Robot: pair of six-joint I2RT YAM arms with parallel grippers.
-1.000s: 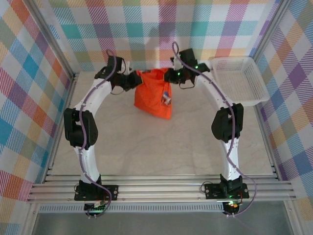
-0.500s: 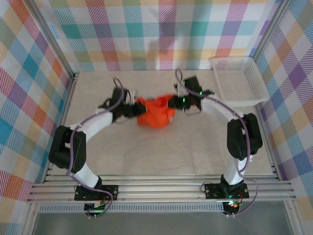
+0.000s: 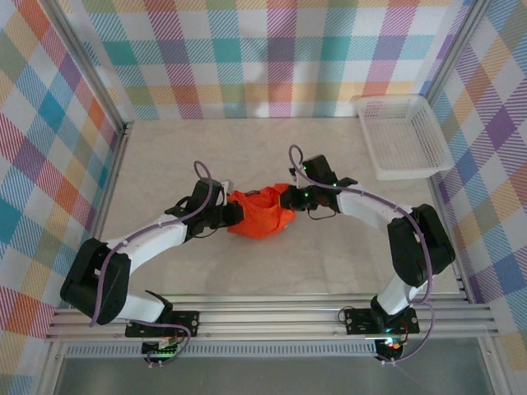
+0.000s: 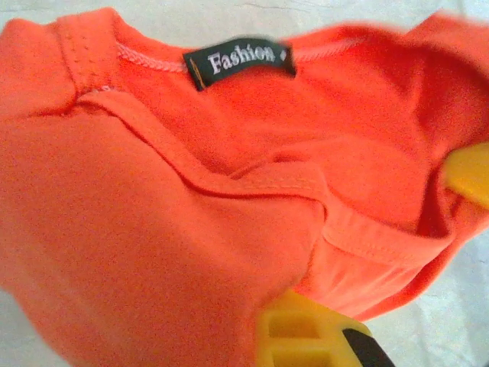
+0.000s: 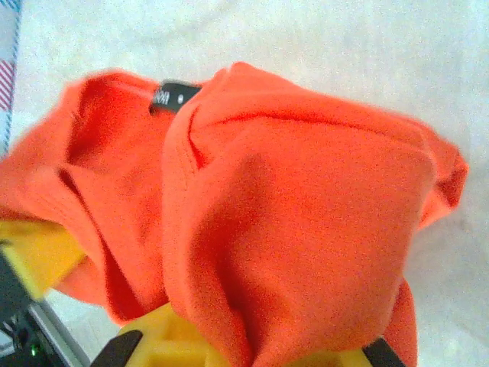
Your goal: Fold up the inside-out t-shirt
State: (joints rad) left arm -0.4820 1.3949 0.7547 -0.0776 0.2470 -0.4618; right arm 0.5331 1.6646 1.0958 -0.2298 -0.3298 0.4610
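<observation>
— Which step is this, do you reckon?

— Laying it out, I'd say; no fold is started. From the near edge both arms reach to the middle of the table (image 3: 247, 271). The left gripper (image 3: 231, 216) is clamped on one side of the inside-out t-shirt (image 3: 262, 212), and the right gripper (image 3: 287, 197) is pinched tight on the other.

— And the shirt itself?

— A bunched orange heap between them, hanging from the grippers mid-table. Its neck label (image 4: 238, 61) shows at the collar.

— So what next?

— Probably the grippers opening to let go of the cloth. The white basket (image 3: 403, 136) sits in the far right corner, well apart.
</observation>
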